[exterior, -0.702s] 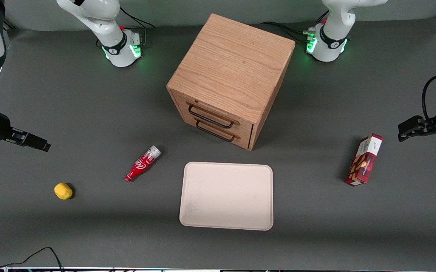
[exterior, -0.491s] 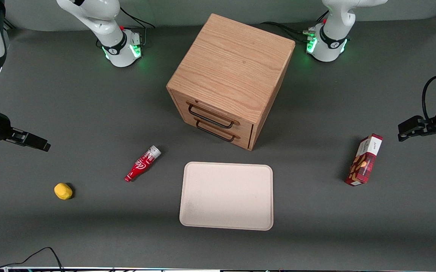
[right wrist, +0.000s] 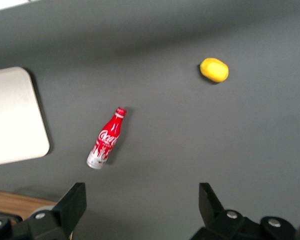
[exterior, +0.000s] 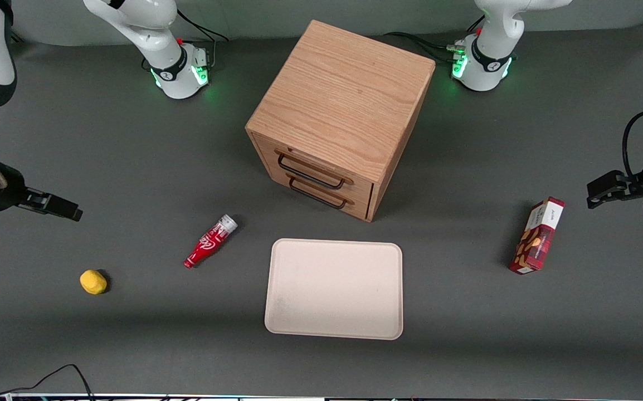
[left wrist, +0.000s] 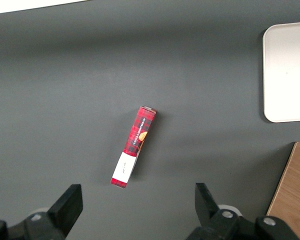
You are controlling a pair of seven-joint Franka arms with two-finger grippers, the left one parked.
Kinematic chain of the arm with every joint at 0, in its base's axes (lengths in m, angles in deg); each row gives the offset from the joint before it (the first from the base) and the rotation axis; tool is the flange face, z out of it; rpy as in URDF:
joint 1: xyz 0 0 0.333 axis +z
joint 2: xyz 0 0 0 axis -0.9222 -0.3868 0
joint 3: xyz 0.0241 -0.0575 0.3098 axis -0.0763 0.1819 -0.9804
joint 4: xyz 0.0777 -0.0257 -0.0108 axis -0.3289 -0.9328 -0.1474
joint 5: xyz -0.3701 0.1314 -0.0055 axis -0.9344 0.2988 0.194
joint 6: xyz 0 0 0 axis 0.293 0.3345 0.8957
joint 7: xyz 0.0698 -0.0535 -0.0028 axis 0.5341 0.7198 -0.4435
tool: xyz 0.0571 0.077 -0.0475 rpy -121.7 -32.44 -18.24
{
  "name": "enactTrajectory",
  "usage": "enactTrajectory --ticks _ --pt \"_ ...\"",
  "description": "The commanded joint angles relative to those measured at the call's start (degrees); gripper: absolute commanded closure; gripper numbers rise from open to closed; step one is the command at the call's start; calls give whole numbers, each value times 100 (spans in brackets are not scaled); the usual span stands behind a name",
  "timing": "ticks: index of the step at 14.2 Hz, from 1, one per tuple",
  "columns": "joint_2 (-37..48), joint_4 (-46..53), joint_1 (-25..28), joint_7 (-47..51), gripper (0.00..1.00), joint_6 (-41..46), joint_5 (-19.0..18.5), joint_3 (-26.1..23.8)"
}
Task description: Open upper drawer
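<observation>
Oak cabinet (exterior: 339, 111) stood on the dark table (exterior: 132, 145), about midway along it and close to the edge where the arm bases are mounted, turned at an angle so one front corner pointed toward the front camera's edge. Upper drawer (exterior: 321, 167) was shut, its face flush with the cabinet front, thin black wire handle (exterior: 310, 171) lying across it. Lower drawer (exterior: 327, 196) directly beneath, also shut, with its own black handle.

Gripper (exterior: 54, 206) hung above the table at the working arm's end, well apart from the cabinet and touching nothing. In the right wrist view, gripper (right wrist: 142, 202) showed its two black fingers (right wrist: 75, 202) spread wide with only bare table between them.

Red cola bottle (exterior: 210, 241) lay on its side on the table, between the gripper and the cabinet, nearer the front camera than the drawers; seen also from the right wrist (right wrist: 106, 138). Yellow lemon-like object (exterior: 93, 282) sat nearer the front edge, toward the working arm's end, also in the wrist view (right wrist: 214, 69).

Pale tray (exterior: 334, 248) lay flat in front of the drawers, near the front edge. Red plaid box (exterior: 537, 235) stood toward the parked arm's end (left wrist: 134, 147).
</observation>
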Motion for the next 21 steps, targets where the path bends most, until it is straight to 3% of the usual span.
enactTrajectory --ticks 1,3,8,12,16,21 --pt "29 59 -14 -629 0 347 -66 -336" --pt "11 67 21 -1062 0 436 -14 -416" --pt "-102 50 21 -1124 0 427 92 -1285" --pt "-313 41 195 -1845 0 419 84 -1866" --pt "-515 32 1004 -2056 0 331 -4 -1867" --pt "-946 23 1419 -2853 0 -64 -223 -1849"
